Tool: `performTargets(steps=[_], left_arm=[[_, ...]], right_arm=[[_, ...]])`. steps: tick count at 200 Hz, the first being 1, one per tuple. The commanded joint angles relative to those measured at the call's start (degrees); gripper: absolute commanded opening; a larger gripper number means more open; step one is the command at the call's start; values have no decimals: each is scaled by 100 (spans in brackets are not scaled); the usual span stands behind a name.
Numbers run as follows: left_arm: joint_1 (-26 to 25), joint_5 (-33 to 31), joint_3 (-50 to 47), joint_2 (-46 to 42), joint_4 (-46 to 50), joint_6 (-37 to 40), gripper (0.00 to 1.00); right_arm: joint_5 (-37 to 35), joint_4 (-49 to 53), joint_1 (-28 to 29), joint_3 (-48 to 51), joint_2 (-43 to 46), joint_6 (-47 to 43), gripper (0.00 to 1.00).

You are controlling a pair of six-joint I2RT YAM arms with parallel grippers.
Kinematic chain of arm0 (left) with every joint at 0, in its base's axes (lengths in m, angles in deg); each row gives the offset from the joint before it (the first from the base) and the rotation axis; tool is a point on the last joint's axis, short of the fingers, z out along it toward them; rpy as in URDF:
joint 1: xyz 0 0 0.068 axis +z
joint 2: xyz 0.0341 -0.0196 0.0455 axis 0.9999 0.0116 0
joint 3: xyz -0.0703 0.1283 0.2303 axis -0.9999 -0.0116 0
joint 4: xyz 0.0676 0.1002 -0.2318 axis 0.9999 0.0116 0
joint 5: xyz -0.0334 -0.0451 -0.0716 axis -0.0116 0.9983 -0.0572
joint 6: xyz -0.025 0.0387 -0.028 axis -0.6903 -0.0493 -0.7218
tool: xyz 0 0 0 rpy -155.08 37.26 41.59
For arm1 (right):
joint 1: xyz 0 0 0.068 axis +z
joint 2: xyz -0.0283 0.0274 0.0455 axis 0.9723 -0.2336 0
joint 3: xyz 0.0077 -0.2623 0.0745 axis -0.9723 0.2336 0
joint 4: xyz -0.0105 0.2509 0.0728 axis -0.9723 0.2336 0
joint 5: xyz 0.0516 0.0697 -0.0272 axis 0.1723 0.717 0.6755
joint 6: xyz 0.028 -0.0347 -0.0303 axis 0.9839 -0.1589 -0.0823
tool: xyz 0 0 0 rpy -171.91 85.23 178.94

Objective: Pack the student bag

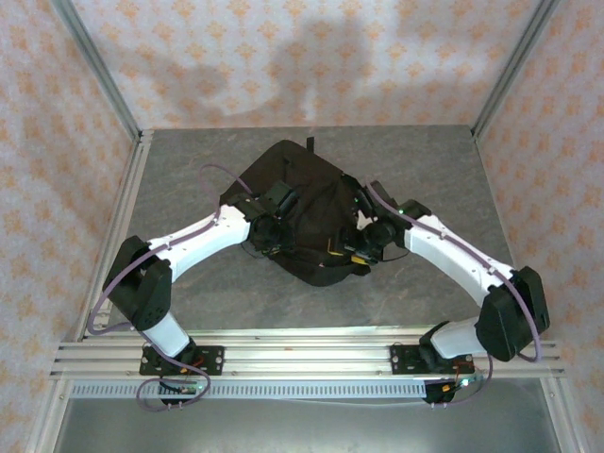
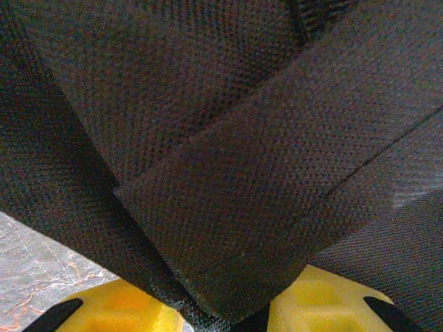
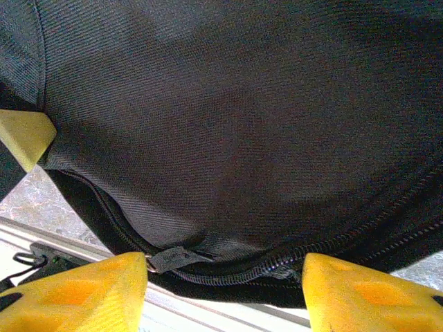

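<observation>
The main risk, as I judge it, lies at the near edge of the large soft black fabric student bag (image 1: 302, 212). There the right gripper (image 3: 225, 277) has its yellow fingers (image 3: 83, 290) spread wide and released, with the zip line (image 3: 291, 259) and its small black pull tab (image 3: 173, 257) lying loose between them. If they close without squaring up on that tab, they will likely pinch plain cloth or slide off, and the opening stays as it is.

On the bag's left side, the left gripper (image 2: 225, 315) is partly open around a thick folded band of woven black fabric (image 2: 263, 207). A soft fold like this can creep out of the pads. A hard pull from either arm could also drag the whole limp bag across the grey stone-patterned table (image 1: 189, 170) beneath it rather than open it.

The bag sits slumped and flat, rounded at its far end, with bare tabletop all around it. Its weave is coarse on the left side and finer near the zip. I cannot tell whether the zip is open or shut, and nothing to pack lies near the bag.
</observation>
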Motion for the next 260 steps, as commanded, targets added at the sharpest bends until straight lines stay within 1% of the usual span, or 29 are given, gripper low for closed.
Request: performTargets(steps=[1, 16, 31, 71, 159, 195, 216, 238, 260], left_arm=[[81, -176, 29, 104, 177, 89, 32], [72, -166, 33, 116, 168, 80, 32], [72, -166, 37, 117, 174, 91, 32], [72, -184, 45, 113, 176, 80, 32], [72, -166, -34, 82, 115, 19, 32], [72, -173, -25, 106, 104, 26, 32], [70, -180, 5, 129, 115, 44, 32], [72, -184, 30, 164, 124, 45, 32], [70, -184, 52, 198, 124, 52, 32]], right_arm=[[431, -301, 29, 12, -21, 5, 58], [611, -402, 103, 0, -10, 31, 56], [619, -330, 150, -87, 21, -6, 53], [480, -177, 163, -151, -91, -120, 53], [895, -1148, 357, -1, -397, 470, 52], [901, -1494, 356, 169, -464, 721, 50], [696, -1342, 357, 167, -579, 671, 48], [194, -852, 391, 3, -749, 486, 44], [-59, -649, 477, -116, -876, 352, 41]])
